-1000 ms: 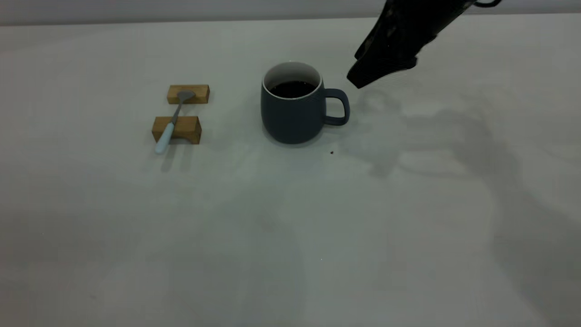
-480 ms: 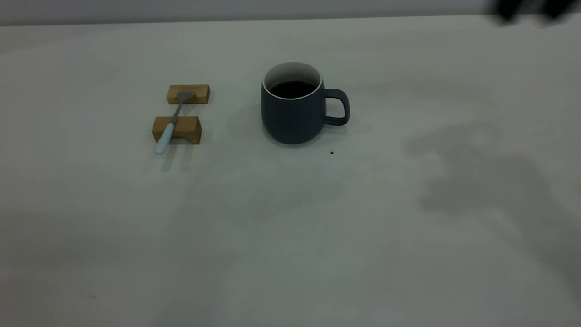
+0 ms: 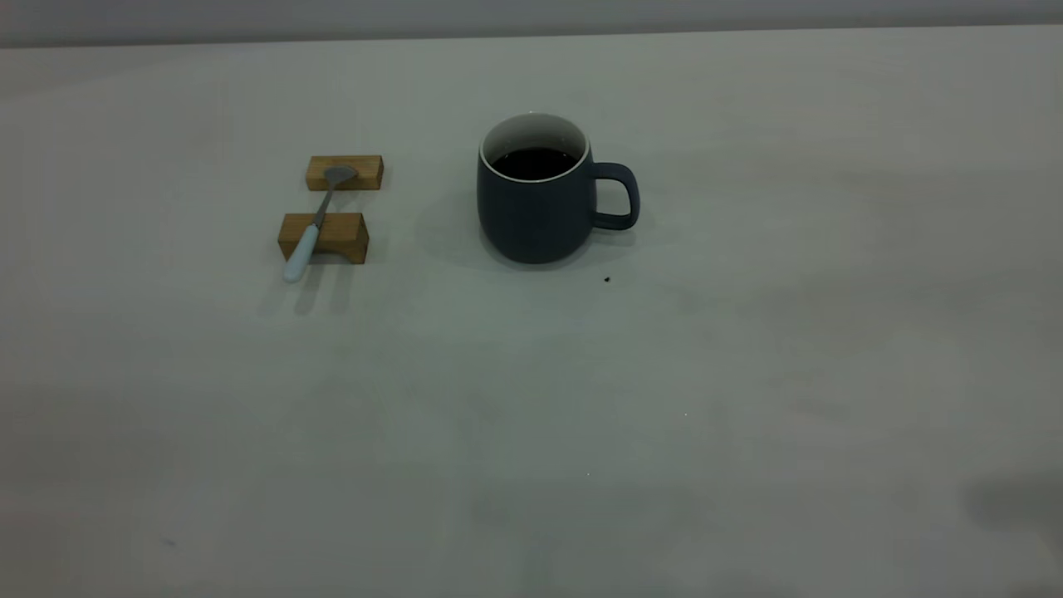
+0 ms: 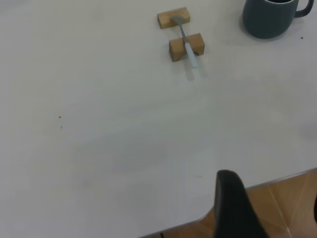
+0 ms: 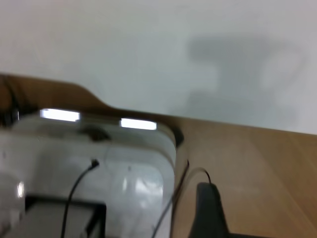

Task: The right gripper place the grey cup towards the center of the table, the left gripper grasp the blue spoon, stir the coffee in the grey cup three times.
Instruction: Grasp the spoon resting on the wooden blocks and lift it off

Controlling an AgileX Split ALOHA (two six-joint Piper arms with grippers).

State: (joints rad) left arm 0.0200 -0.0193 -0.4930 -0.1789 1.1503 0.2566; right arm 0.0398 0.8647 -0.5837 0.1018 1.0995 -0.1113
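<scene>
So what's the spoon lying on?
The blue spoon lies across two wooden blocks: bowl on the far one, handle over the near one. What's under the blocks is hidden.

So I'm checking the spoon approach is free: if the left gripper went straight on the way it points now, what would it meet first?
Probably bare table first. The left gripper's one visible finger sits at the table's edge; the blue spoon on its wooden blocks lies far ahead, slightly off line. Depth is unclear.
</scene>
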